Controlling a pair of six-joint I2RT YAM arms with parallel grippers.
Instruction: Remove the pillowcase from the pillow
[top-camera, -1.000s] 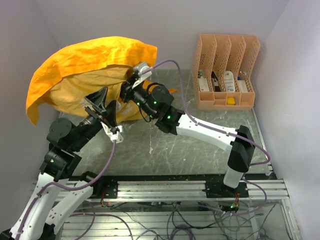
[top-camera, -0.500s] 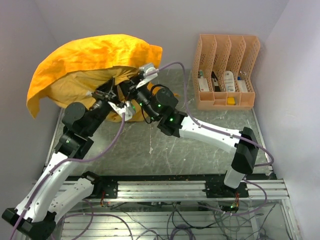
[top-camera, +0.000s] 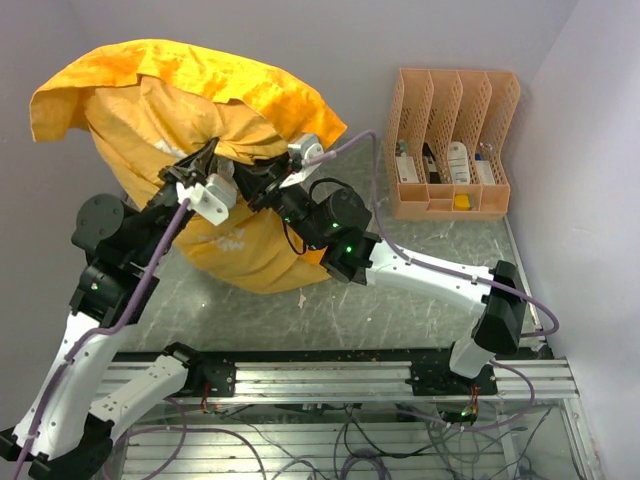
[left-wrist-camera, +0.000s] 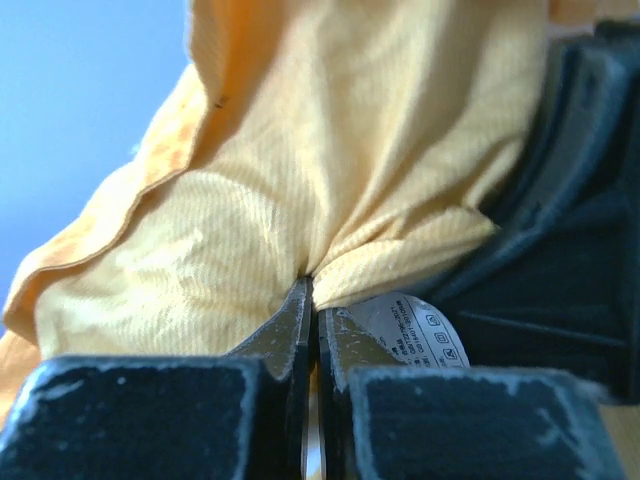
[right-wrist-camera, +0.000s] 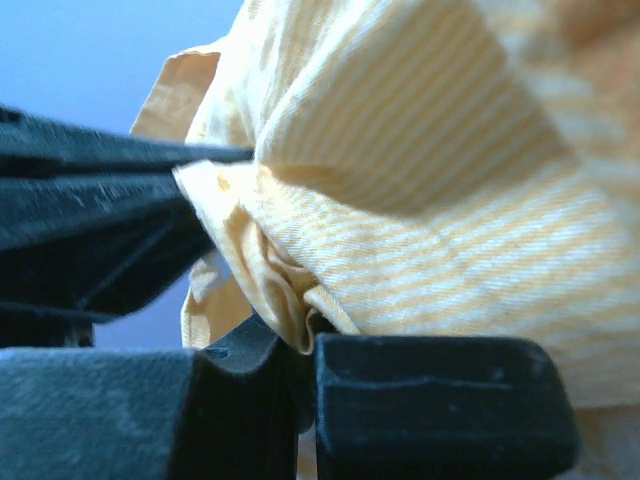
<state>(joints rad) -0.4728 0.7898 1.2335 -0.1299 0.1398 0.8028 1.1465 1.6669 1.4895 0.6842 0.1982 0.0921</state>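
From above, the pillowcase (top-camera: 190, 100) hangs raised, left of the file organizer (top-camera: 455, 145). The left gripper (top-camera: 203, 163) and right gripper (top-camera: 262, 180) meet at its middle, probably to pull cloth off the pillow, which is hidden, I judge inside.

Left wrist: jaws pressed together on a fold beside a care label (left-wrist-camera: 405, 325).

Right wrist: jaws clamped on bunched cloth.

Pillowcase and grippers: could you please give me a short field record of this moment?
pillowcase: orange-yellow, bulging, bunched at the grip
left gripper: shut on pillowcase fold, beside a white care label
right gripper: shut on pillowcase fold
gripper relation: close together, side by side
pillow: not visible
file organizer: far right, upright, untouched
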